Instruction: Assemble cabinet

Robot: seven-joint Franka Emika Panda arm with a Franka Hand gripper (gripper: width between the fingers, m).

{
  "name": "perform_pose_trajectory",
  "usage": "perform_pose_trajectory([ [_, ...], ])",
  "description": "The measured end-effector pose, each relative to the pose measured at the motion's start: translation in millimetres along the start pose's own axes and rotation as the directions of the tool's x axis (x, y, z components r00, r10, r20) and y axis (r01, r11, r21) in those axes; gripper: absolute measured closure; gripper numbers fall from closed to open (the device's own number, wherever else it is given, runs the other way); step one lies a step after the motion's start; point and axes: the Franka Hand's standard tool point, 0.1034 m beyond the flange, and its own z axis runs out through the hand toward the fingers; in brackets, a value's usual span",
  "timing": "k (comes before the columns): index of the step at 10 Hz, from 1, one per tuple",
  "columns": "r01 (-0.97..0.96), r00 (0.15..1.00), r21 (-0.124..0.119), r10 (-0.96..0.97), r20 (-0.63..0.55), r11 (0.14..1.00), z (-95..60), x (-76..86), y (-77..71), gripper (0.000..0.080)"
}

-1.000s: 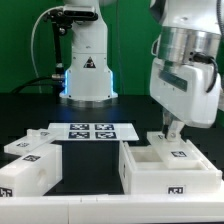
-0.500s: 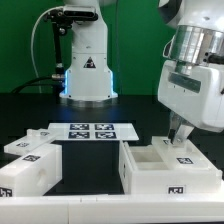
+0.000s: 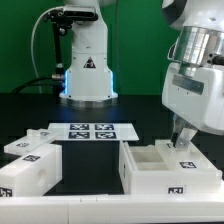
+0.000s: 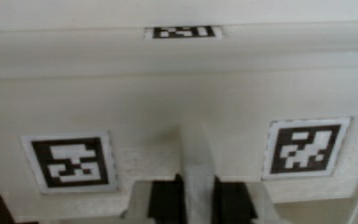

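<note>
Exterior view: the cabinet (image 3: 160,182) is an open white box at the front of the counter (image 3: 30,108), on the exterior view's right. The arm (image 3: 195,85) has its jaws down at a white piece on the box. Wrist view: jaws clenched nearly together right over a tagged white cabinet face, can't tell if they're pinching anything.

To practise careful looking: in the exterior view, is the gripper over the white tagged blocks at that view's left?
No, the gripper is down at the white plastic box-shaped cabinet on the exterior view's right.
</note>
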Motion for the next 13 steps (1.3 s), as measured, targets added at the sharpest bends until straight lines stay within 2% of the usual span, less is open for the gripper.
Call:
perform_pose_trajectory([
  [3, -0.004, 1.000, -0.001, 0.004, -0.001, 1.000, -0.4, -0.1, 0.0, 0.0737],
  [4, -0.003, 1.000, -0.001, 0.003, -0.001, 1.000, -0.2, -0.2, 0.0, 0.0667],
  [5, -0.003, 1.000, 0.001, 0.003, 0.000, 1.000, -0.9, 0.7, -0.8, 0.0479],
  [6, 0.025, 1.000, 0.013, -0.025, 0.010, 1.000, -9.7, 6.5, -5.9, 0.0479],
  [7, 0.037, 0.999, 0.030, -0.038, 0.026, 0.999, -21.6, 16.3, -7.9, 0.0280],
  [8, 0.052, 0.998, 0.044, -0.054, 0.041, 0.998, -25.5, 26.8, 4.3, 0.0144],
  [9, 0.047, 0.998, 0.033, -0.048, 0.046, 0.998, -22.6, 31.0, 16.1, 0.0144],
  [10, 0.049, 0.998, 0.036, -0.051, 0.042, 0.998, -22.5, 30.0, 13.1, 0.0030],
  [13, 0.051, 0.998, 0.037, -0.052, 0.041, 0.998, -22.1, 29.4, 12.6, 0.0002],
])
